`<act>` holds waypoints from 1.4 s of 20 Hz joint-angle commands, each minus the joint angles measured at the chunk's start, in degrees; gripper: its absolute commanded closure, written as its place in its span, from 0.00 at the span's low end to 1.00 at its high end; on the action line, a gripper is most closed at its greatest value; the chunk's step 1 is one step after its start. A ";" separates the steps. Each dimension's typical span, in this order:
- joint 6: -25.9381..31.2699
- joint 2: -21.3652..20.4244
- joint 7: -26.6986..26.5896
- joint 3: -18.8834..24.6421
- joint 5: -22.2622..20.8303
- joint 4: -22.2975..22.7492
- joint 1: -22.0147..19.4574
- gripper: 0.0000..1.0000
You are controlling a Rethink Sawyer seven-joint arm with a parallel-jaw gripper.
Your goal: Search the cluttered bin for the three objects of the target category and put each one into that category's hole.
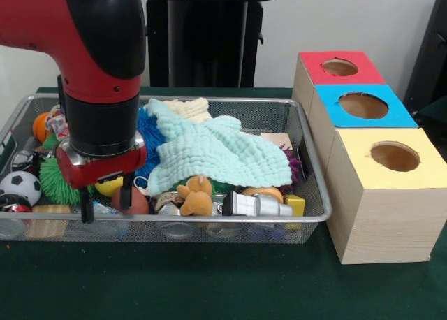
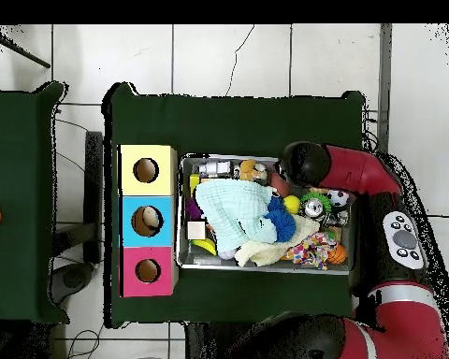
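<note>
You're early on: the gripper (image 1: 105, 205) hangs spread and empty over the bin's front edge, all sorting apparently left.

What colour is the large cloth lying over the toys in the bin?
Pale mint green cloth, clearest in the front view.

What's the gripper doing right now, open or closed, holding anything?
Gripper: open, its jaws spread apart over the wire bin's front edge, holding nothing.
</note>
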 commanded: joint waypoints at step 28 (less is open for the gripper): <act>-18.63 8.33 7.60 -0.23 -8.56 11.70 -2.08 0.00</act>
